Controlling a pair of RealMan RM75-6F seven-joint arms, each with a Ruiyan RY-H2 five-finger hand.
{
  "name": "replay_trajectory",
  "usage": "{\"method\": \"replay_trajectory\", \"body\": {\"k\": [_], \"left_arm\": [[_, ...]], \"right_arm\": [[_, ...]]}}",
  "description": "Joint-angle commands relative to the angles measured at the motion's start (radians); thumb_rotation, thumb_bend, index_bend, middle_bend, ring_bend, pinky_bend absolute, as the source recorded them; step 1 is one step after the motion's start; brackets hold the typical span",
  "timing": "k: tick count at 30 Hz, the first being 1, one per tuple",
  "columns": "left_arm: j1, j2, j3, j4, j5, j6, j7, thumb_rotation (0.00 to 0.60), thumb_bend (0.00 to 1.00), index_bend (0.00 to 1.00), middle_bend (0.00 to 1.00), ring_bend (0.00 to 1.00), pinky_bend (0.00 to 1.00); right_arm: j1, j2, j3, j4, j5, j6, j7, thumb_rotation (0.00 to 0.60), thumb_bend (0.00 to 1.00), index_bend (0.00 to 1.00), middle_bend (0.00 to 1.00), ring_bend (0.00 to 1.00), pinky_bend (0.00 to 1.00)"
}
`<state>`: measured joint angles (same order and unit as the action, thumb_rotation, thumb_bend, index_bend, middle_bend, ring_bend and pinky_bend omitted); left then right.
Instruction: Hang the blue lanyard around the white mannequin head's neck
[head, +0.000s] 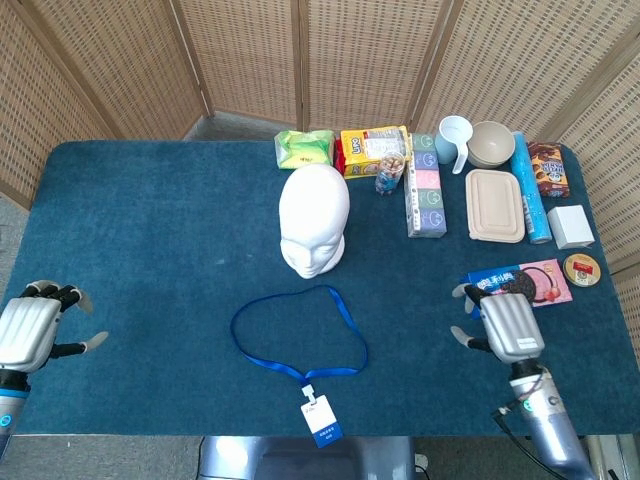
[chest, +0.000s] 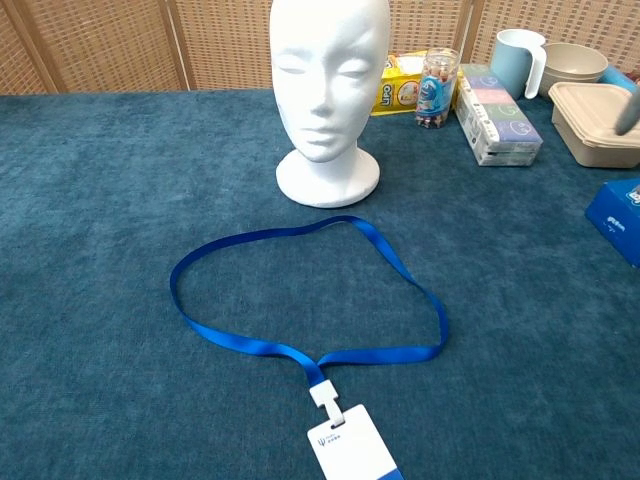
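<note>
Lying flat in an open loop between the two hands, the blue lanyard (head: 298, 345) sits just before the white mannequin head (head: 314, 220). The left hand (head: 27, 332) and right hand (head: 508, 325) hover empty, fingers spread.

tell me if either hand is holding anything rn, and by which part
Nothing is held. The left hand and right hand are empty; the blue lanyard lies loose.
</note>
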<state>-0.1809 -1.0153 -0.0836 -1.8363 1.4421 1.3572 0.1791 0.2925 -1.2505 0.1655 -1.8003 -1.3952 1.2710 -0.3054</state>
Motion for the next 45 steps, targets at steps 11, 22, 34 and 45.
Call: {"method": "replay_trajectory", "body": {"k": [11,22,34,45], "left_arm": [[-0.052,-0.002,-0.026,0.030,-0.028,-0.050,-0.009,0.471,0.11,0.52,0.49,0.41,0.27],[-0.086,0.008,-0.045,0.034,-0.044,-0.074,-0.010,0.468,0.11,0.52,0.49,0.41,0.27],[-0.105,0.020,-0.049,0.020,-0.041,-0.074,-0.005,0.470,0.11,0.52,0.49,0.41,0.27],[-0.116,0.019,-0.045,0.016,-0.049,-0.081,0.008,0.469,0.11,0.52,0.49,0.41,0.27]], "right_arm": [[0.144,-0.154,0.053,0.007,0.131,-0.120,-0.132,0.538,0.19,0.47,0.90,1.00,1.00],[0.220,-0.248,0.049,0.039,0.222,-0.179,-0.208,0.537,0.19,0.47,0.92,1.00,1.00],[0.300,-0.347,0.054,0.085,0.326,-0.218,-0.277,0.536,0.20,0.49,1.00,1.00,1.00],[0.365,-0.444,0.060,0.175,0.404,-0.238,-0.314,0.537,0.20,0.50,1.00,1.00,1.00]]}}
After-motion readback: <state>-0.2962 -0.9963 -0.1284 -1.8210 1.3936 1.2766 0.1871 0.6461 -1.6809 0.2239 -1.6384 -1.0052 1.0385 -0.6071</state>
